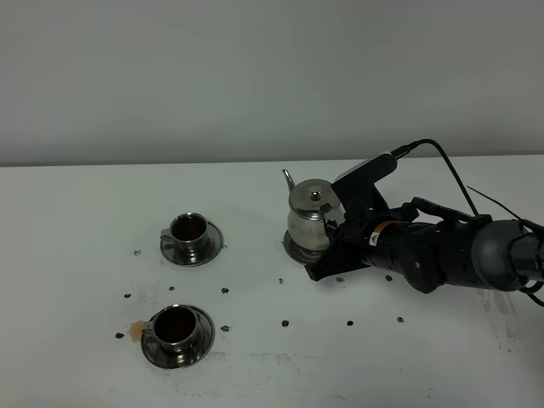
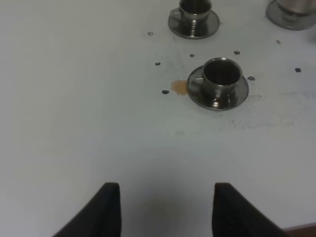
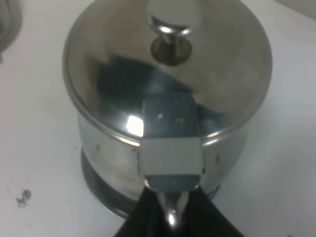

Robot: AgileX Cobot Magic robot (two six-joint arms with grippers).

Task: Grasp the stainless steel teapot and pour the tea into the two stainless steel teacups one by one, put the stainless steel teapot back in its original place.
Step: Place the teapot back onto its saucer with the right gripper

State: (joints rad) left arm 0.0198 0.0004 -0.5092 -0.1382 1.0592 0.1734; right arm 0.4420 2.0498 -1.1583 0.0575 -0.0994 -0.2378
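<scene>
The stainless steel teapot (image 1: 309,212) stands upright on a round steel saucer (image 1: 293,249), its original place, right of the table's middle, with its spout to the back left. My right gripper (image 1: 337,235) reaches in from the right, shut on the teapot's loop handle (image 3: 170,148); the wrist view shows the lid knob (image 3: 170,24) just beyond it. Two stainless steel teacups sit on saucers at left, the far one (image 1: 189,229) and the near one (image 1: 176,327), both dark reddish inside. My left gripper (image 2: 165,207) is open over bare table, short of the near cup (image 2: 221,74).
A small brown stain (image 1: 136,327) lies left of the near cup's saucer. Black marker dots (image 1: 285,323) are scattered over the white table. The right arm's cable (image 1: 450,170) arcs above the arm. A pale wall closes the back.
</scene>
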